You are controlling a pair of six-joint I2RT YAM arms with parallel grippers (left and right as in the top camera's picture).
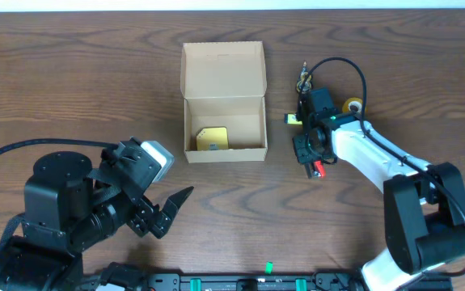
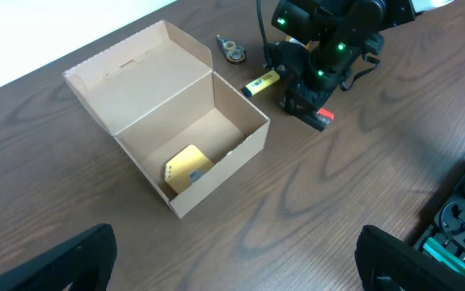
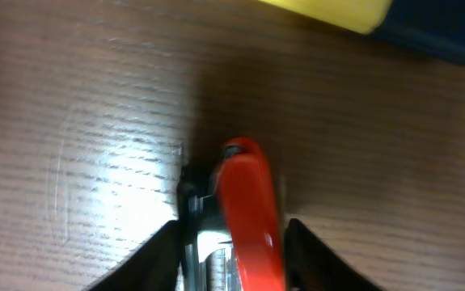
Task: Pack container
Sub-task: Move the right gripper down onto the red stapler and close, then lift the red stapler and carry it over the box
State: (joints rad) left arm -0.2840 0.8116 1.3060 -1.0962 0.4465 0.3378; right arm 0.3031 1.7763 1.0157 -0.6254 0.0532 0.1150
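Observation:
The container (image 1: 224, 101), a tan cardboard box with its flap lid open to the back, stands mid-table and is also in the left wrist view (image 2: 192, 129). A yellow flat item (image 1: 213, 139) lies inside it. Right of the box, my right gripper (image 1: 316, 166) points down at the table. In the right wrist view its fingers (image 3: 232, 242) press both sides of a red-and-metal tool (image 3: 248, 210) lying on the wood. My left gripper (image 1: 171, 212) hovers at the front left, wide open (image 2: 236, 255) with only bare wood between the fingers.
A yellow-and-blue stick (image 1: 293, 120) lies just behind the right gripper. A tape roll (image 1: 352, 106) sits right of it, and a small metal clip (image 1: 303, 78) lies farther back. The right arm's cable loops above these.

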